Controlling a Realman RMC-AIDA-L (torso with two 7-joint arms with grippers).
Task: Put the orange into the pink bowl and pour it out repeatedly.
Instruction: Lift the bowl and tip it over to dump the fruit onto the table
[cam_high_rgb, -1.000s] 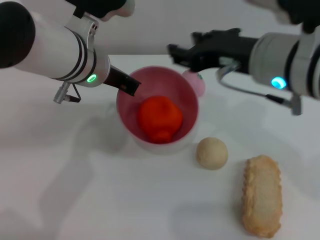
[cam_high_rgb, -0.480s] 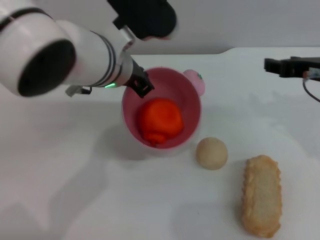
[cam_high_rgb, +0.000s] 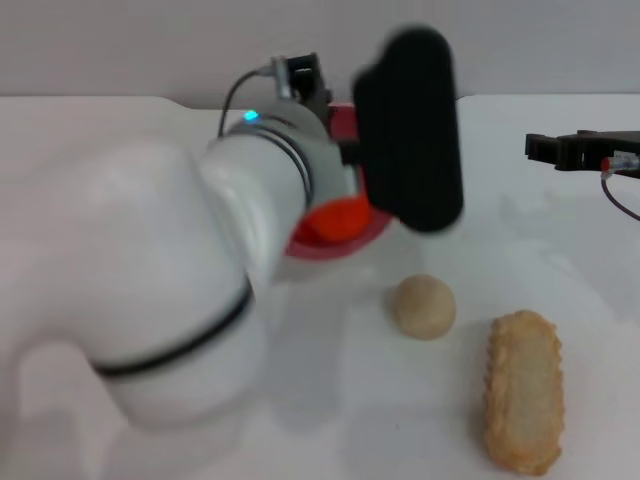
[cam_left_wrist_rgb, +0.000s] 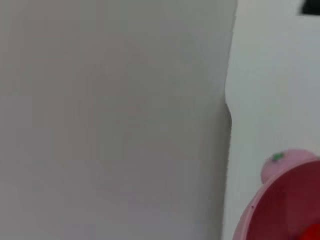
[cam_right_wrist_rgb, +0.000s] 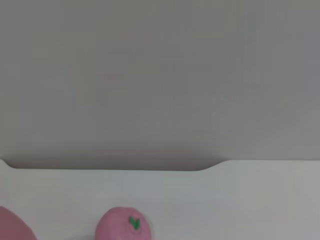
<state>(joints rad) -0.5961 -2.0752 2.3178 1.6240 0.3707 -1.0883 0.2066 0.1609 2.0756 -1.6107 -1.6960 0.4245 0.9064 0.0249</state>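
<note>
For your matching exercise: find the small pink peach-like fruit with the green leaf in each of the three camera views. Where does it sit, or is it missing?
Head view: not visible; the left arm covers the area behind the pink bowl.
Left wrist view: small pink fruit at the right edge, against the bowl's rim.
Right wrist view: bottom edge, left of centre.
Shared landmark: the pink bowl.

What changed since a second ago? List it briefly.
The left arm swung forward over the pink bowl, now hiding most of it; the orange still shows inside. The right gripper pulled back toward the table's right edge. The beige ball and bread stayed put.
</note>
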